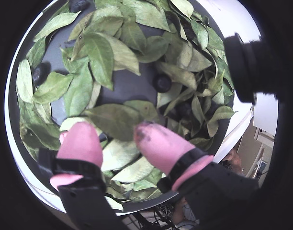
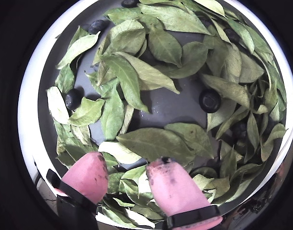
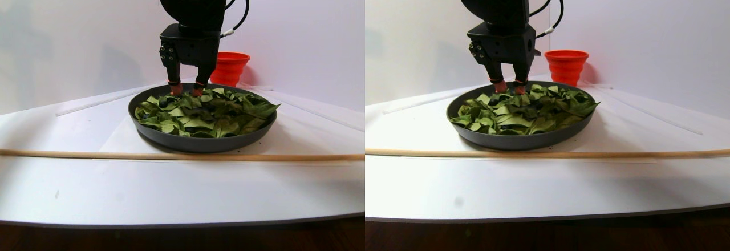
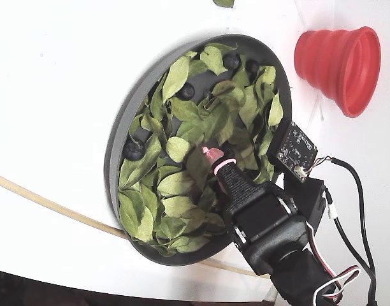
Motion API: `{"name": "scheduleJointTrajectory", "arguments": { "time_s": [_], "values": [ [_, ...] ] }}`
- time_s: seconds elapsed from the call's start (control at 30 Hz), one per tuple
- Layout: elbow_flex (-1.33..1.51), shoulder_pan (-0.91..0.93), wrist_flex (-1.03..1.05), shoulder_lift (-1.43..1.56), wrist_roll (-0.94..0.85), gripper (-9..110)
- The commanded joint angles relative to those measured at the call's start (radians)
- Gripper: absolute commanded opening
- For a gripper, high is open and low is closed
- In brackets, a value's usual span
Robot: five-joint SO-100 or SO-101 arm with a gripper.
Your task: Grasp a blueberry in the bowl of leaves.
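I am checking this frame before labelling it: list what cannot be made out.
- Blueberry count: green oval leaves cover much of the wide dark grey bowl in both wrist views.
- Anything between the pink-tipped gripper fingertips: leaves hide it.
- Second fingertip: arm blocks it, fixed view.
- Red ribbed cup: contents unseen, stereo pair view.

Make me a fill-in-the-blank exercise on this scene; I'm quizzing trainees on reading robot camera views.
1. The wide dark grey round bowl is filled with small oval green ____.
2. The claw has fingertips covered in ____ pads.
3. Beside the bowl stands a ribbed collapsible cup coloured ____.
4. A long thin ____ stick lies across the white table in front of the bowl.

Missing words: leaves; pink; red; wooden
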Motion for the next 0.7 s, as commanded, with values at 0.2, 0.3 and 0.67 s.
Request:
{"name": "scheduleJointTrajectory", "arguments": {
  "time_s": [0.2, 0.3, 0.67],
  "values": [
    [-0.066, 0.034, 0.006, 0.04, -0.106, 15],
    [-0.067, 0.034, 0.006, 0.04, -0.106, 15],
    [-0.091, 0.055, -0.021, -0.008, -0.109, 15]
  ]
}}
